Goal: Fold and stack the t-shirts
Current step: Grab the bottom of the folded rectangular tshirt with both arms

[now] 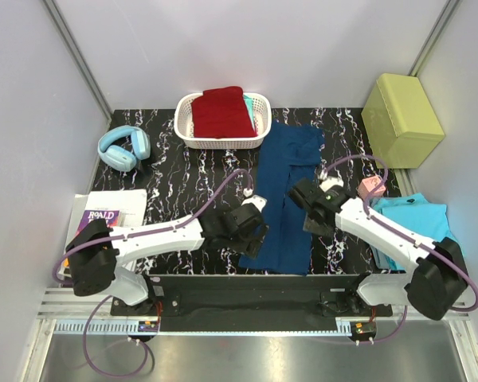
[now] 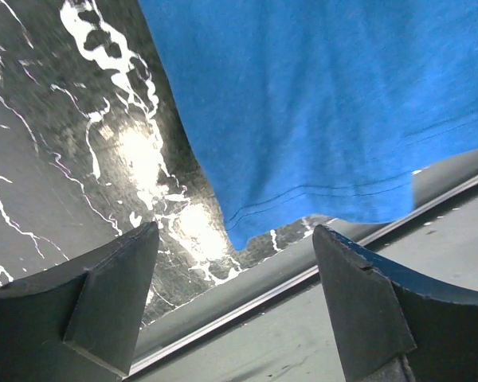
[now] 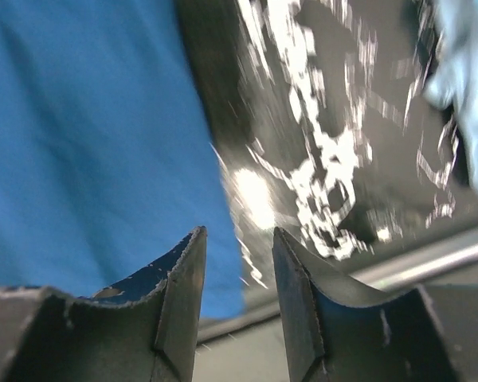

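Gaping wide, left pincer (image 2: 235, 239) holds nothing. It sits over the black marbled surface (image 2: 48, 159), just beside the near-left hem corner of the blue t-shirt (image 2: 319, 103). Contact with the cloth: cannot tell.

Right pincer (image 3: 237, 239): narrow gap, nothing in it, poised at the shirt's right edge where cloth meets bare surface.

Blue t-shirt lies mid-surface as a long strip, running from the near edge toward the white basket (image 1: 223, 143) at far centre. The basket holds a folded dark red t-shirt (image 1: 221, 111).

Turquoise t-shirt (image 1: 414, 215) lies at the right side, partly under the right arm.

Light blue headphones (image 1: 123, 149) far left, book (image 1: 111, 208) near left, yellow-green box (image 1: 402, 119) far right.
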You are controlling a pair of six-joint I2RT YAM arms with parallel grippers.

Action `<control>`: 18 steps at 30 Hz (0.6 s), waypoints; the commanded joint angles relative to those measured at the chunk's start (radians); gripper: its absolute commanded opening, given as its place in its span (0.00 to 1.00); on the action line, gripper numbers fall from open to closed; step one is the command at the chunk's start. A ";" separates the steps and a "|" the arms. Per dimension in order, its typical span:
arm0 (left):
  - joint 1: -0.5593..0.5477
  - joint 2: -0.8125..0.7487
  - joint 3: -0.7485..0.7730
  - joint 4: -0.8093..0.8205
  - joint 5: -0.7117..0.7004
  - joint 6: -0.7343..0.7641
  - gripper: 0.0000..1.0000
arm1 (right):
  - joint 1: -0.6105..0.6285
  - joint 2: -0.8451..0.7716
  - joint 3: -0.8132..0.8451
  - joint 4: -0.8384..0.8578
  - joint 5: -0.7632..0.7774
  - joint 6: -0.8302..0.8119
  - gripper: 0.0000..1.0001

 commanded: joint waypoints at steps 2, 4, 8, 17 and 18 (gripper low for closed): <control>-0.005 -0.034 -0.043 0.046 -0.037 0.006 0.81 | 0.000 -0.151 -0.162 -0.020 -0.184 0.026 0.47; -0.003 -0.040 -0.054 0.052 -0.040 0.006 0.81 | 0.013 -0.194 -0.199 -0.036 -0.200 0.049 0.46; -0.003 -0.046 -0.065 0.078 -0.038 0.017 0.80 | 0.040 -0.211 -0.206 -0.056 -0.215 0.087 0.47; 0.018 -0.023 -0.085 0.125 -0.006 0.023 0.81 | 0.175 -0.082 -0.239 0.033 -0.296 0.158 0.48; 0.024 -0.019 -0.088 0.130 0.006 0.020 0.81 | 0.180 -0.076 -0.246 0.044 -0.301 0.162 0.48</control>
